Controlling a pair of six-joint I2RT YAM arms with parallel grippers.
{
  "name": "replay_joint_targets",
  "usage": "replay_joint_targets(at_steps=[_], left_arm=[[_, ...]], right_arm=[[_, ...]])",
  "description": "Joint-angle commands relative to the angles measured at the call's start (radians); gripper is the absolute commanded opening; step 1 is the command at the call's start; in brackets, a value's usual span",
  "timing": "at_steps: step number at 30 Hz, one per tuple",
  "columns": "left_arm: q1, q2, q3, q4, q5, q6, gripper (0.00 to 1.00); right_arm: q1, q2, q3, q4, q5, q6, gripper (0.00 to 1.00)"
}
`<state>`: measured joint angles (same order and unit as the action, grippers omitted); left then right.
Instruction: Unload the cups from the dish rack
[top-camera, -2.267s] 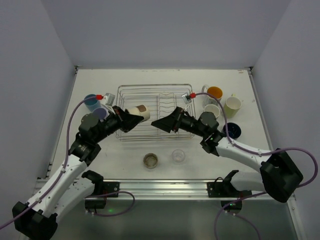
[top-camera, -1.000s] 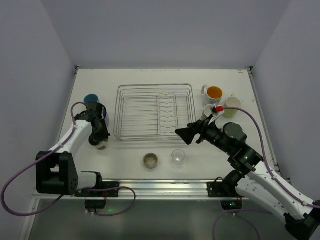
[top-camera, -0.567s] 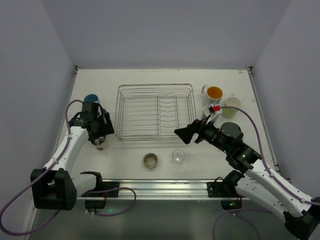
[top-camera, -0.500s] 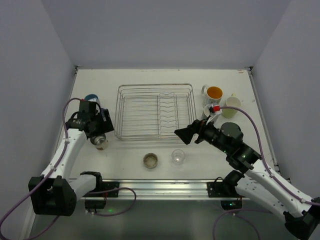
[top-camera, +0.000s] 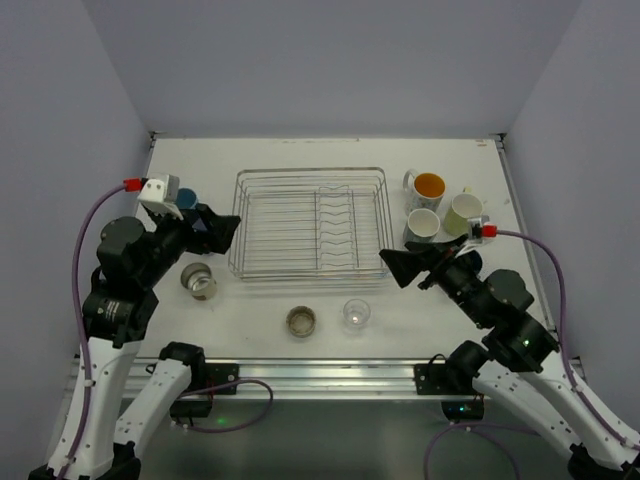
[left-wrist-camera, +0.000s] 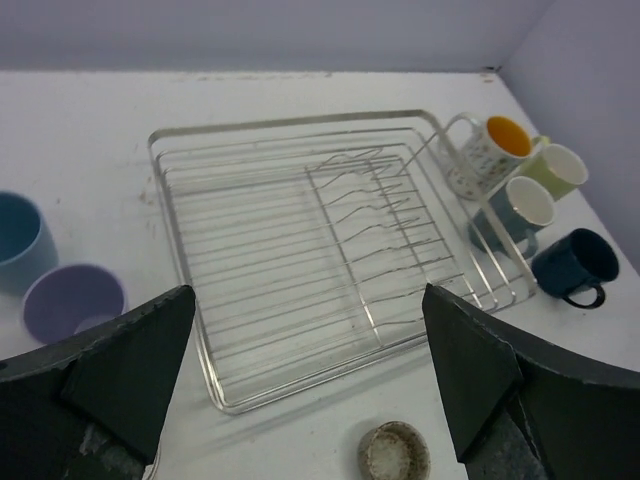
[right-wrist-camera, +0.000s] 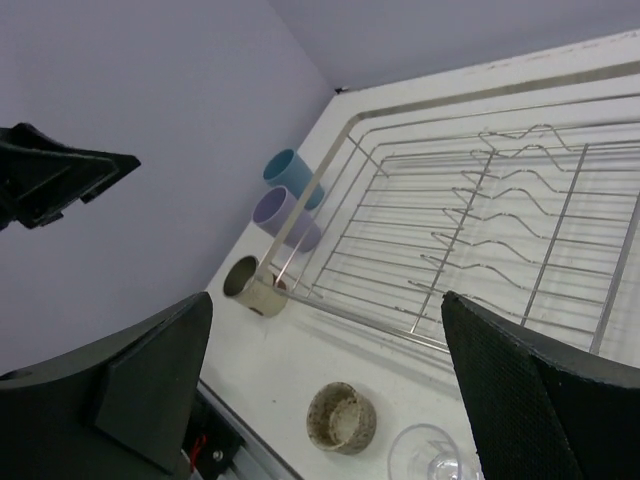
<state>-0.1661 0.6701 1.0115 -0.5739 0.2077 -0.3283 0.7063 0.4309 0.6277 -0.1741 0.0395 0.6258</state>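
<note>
The dish rack (top-camera: 310, 222) (left-wrist-camera: 300, 250) (right-wrist-camera: 480, 220) holds no cups. My left gripper (top-camera: 226, 231) (left-wrist-camera: 300, 390) hovers open and empty off the rack's left side. A tan cup (top-camera: 199, 281) (right-wrist-camera: 250, 286) stands on the table below it, with a lavender cup (left-wrist-camera: 72, 300) (right-wrist-camera: 283, 220) and a teal cup (top-camera: 186, 198) (left-wrist-camera: 15, 240) behind. My right gripper (top-camera: 392, 268) (right-wrist-camera: 325, 370) hangs open and empty near the rack's front right corner. A speckled cup (top-camera: 301, 321) (right-wrist-camera: 342, 418) and a clear glass (top-camera: 356, 313) stand in front of the rack.
Right of the rack stand a white mug with orange inside (top-camera: 428, 187) (left-wrist-camera: 490, 150), a yellow-green cup (top-camera: 463, 210), a grey-blue cup (top-camera: 423, 222) and a dark blue mug (left-wrist-camera: 575, 265). White walls close in the table on three sides.
My left gripper opened, let go of the tan cup left of the rack, and rose back. The right arm drew back to the right, still open.
</note>
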Motion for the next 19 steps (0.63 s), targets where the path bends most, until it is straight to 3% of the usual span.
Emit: replay_joint_targets(at_steps=[1,8,13,19], left_arm=[[-0.044,-0.023,-0.008,0.153,0.122,0.063,1.0],[-0.082,-0.052,0.012,0.224,0.147,0.075,1.0],[-0.082,-0.11,-0.033,0.299,0.145,0.063,1.0],[-0.082,-0.118,-0.096,0.338,0.134,0.04,1.0]], right_arm=[[-0.001,-0.047,0.067,-0.019,0.134,0.028,0.99],[-0.002,-0.17,0.11,-0.097,0.267,0.0,0.99],[-0.002,-0.308,0.057,-0.105,0.28,-0.008,0.99],[-0.002,-0.33,0.036,-0.123,0.275,0.002,0.99]])
